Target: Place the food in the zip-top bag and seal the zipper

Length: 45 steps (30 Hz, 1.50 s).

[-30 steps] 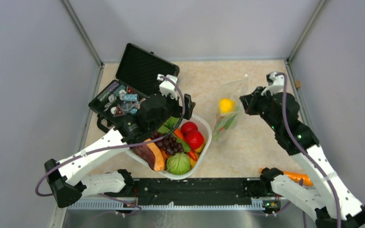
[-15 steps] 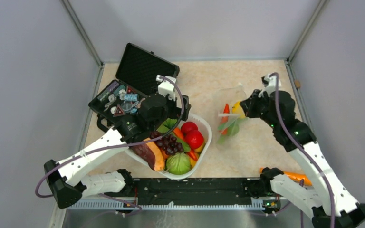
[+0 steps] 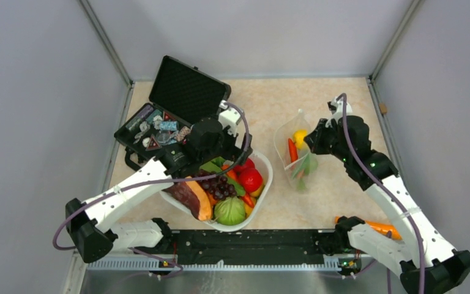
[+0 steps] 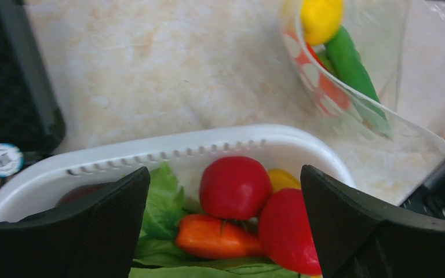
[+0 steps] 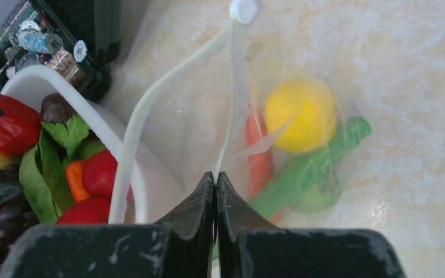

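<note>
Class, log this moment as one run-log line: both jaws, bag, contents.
left jaws: open over white basket | right jaws: shut on zip-top bag rim | bag: mouth open, unsealed | inside: lemon, green pod, red-orange vegetable

white arm links (image 3: pixel 122 199), black joints (image 3: pixel 208 138), purple cables (image 3: pixel 54 236) trailing alongside, and a scuffed black right claw (image 5: pixel 215 188).

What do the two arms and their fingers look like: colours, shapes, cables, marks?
The left arm and the right arm have white links, black joints and a purple-grey cable along each. The left fingers are black, broad wedges with finely textured faces; the right fingers are black and scratched.
</note>
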### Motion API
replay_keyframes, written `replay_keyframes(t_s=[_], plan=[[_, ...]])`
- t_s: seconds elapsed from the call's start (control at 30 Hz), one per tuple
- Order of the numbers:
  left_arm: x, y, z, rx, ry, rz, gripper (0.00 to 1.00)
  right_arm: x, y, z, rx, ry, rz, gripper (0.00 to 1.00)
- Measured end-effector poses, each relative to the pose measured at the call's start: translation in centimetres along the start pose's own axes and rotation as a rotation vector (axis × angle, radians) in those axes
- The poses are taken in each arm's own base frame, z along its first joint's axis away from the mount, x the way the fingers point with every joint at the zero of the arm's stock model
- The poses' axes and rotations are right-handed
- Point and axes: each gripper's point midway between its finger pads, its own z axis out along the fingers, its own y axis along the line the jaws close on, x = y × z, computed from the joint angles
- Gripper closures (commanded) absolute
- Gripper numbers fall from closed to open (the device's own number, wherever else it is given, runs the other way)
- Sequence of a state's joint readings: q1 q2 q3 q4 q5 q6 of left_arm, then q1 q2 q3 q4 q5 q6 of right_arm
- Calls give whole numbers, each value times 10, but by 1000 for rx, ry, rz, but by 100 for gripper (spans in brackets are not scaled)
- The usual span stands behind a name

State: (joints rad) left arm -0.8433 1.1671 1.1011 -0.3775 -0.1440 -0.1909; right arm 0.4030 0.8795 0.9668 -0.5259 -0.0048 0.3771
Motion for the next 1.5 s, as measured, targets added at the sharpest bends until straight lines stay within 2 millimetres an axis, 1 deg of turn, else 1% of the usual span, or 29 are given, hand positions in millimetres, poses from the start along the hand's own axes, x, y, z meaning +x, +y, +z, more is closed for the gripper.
replay_keyframes(t_s=[0.03,0.1,0.23,0.3,0.4,0.47,0.53,0.63,0.73,0.83,0.97,1.17,1.27,1.3,1.33,1.37,1.4,1.5], plan=[[6,-6,2,39,28,15,1,7,-2,2,1,20,4,100],[18,-17,4,105,77,35,1,12,-1,1,-7,28,14,100],[40,-43,-5,280,171,70,1,4,3,-8,-30,-17,25,100],[47,-57,-12,376,200,81,1,2,5,-13,-39,-32,32,100],[52,-70,-20,464,225,89,1,1,7,-13,-49,-41,44,100],[56,-74,-24,496,242,90,1,4,8,-11,-57,-32,52,100],[61,-73,-24,496,265,89,1,10,8,-9,-61,-19,60,100],[71,-70,-19,476,294,90,1,11,9,-9,-69,-14,65,100],[87,-67,-13,460,353,86,2,10,11,-9,-78,-15,68,100],[96,-69,-7,460,389,85,5,10,12,-9,-82,-15,70,100],[104,-72,-4,457,413,90,12,10,12,-9,-83,-15,71,100],[114,-69,0,431,451,95,29,10,13,-10,-85,-14,78,100],[114,-69,1,428,460,98,43,10,13,-9,-87,-15,78,100],[114,-69,1,426,462,97,52,10,13,-9,-87,-16,78,100],[114,-69,1,424,462,98,57,9,13,-9,-88,-17,78,100],[114,-68,1,419,464,100,67,9,14,-9,-88,-18,78,100],[114,-67,1,414,463,102,69,9,14,-9,-89,-18,78,100],[113,-67,1,410,460,104,71,9,14,-9,-89,-18,78,100]])
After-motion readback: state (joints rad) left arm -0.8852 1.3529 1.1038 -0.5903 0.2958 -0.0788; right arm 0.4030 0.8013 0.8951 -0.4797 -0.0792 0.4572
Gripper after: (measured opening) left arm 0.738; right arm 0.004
